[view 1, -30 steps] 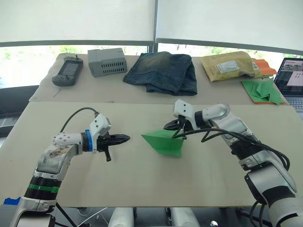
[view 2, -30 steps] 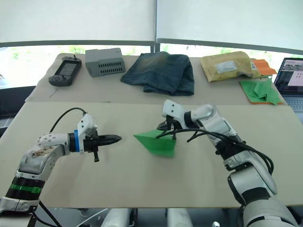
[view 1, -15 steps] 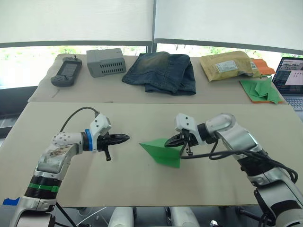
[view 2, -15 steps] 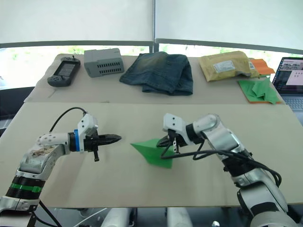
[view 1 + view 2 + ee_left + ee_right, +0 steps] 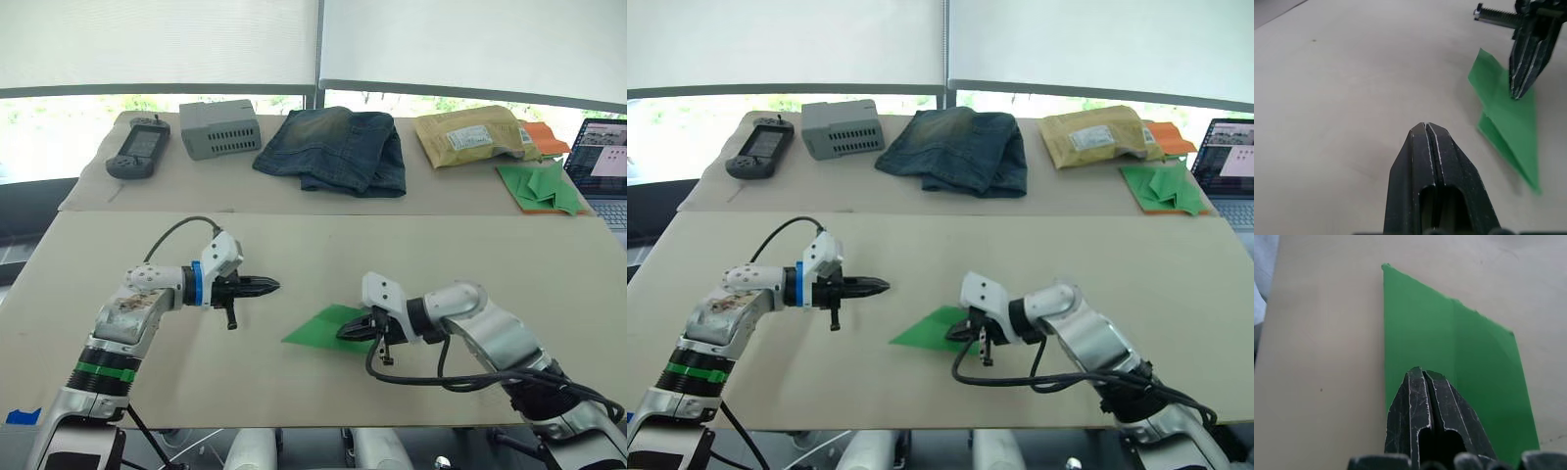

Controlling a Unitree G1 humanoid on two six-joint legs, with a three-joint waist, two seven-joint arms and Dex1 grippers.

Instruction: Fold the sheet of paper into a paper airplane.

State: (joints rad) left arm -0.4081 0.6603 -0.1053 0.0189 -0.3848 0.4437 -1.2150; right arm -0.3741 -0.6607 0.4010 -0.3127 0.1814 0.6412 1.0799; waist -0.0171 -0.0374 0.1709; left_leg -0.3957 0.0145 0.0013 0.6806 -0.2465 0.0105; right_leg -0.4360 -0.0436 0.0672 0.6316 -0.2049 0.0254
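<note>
The sheet of paper [image 5: 315,329] lies on the beige table [image 5: 147,392] as a bright green folded wedge, with its point toward the left. My right gripper [image 5: 345,333] is shut, its tips resting on the paper's right part; the right wrist view has the green paper [image 5: 1449,338] spread under and ahead of the closed fingers [image 5: 1410,401]. My left gripper [image 5: 272,286] is shut and empty, hovering over the table a short way left of and beyond the paper. From the left wrist, the paper [image 5: 1506,122] and the right gripper [image 5: 1518,93] show ahead.
On the far table sit a handheld device [image 5: 137,149], a grey box [image 5: 220,127], folded jeans [image 5: 333,147], a padded envelope [image 5: 470,135] and a heap of green papers with an orange sheet [image 5: 539,186]. A laptop [image 5: 602,162] stands at the right edge.
The right gripper has drawn back toward the near edge of the table, bringing the paper with it; the paper now lies flatter. The left gripper has shifted right, closer to the paper.
</note>
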